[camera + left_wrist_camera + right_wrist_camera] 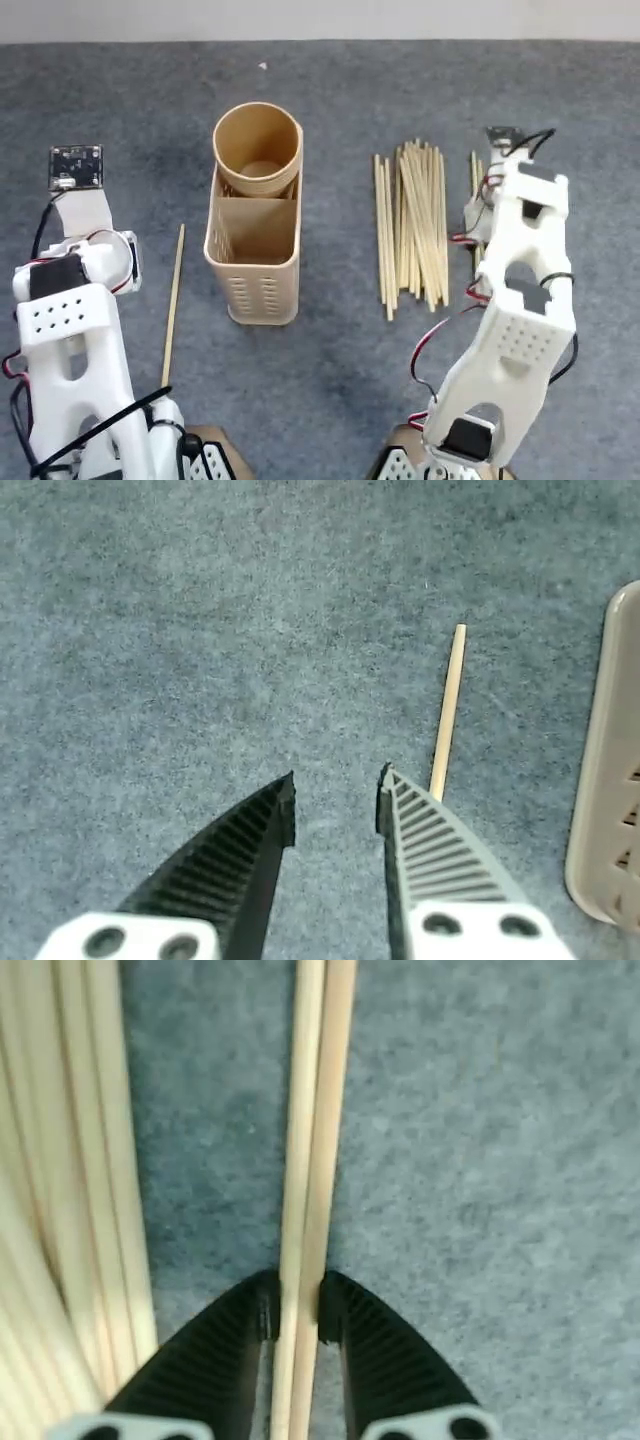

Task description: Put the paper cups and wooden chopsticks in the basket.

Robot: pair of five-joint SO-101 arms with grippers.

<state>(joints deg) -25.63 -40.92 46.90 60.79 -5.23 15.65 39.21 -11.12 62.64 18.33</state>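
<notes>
Two pale wooden sticks, the pair, lie side by side, straight and smooth, running lengthwise between the fingers of your right gripper, which is clamped on them. From the wrist view it is hard to say whether the pair rests on the grey mat or is just off it. Just beside the pair, on the basket side, lies the pile, a loose sheaf of many like sticks, roughly parallel, a few crossing. Toward the middle of the mat stands the basket, a beige slotted tub with two compartments. The far one holds a brown paper cup, upright and open-mouthed; the near one looks bare. On the other side of the basket one stray stick lies flat, near the basket but apart from it. Your left gripper hangs over the mat next to that stick, jaws parted, holding nothing. The step in hand, by my reading, is getting the pair to the basket; the cup part looks done. Next you will likely need to lift the pair level, carry it over the pile, tip it toward upright and release it into the near compartment. Thin, light sticks may pivot or slip in the grip, so a firm clamp matters.
</notes>
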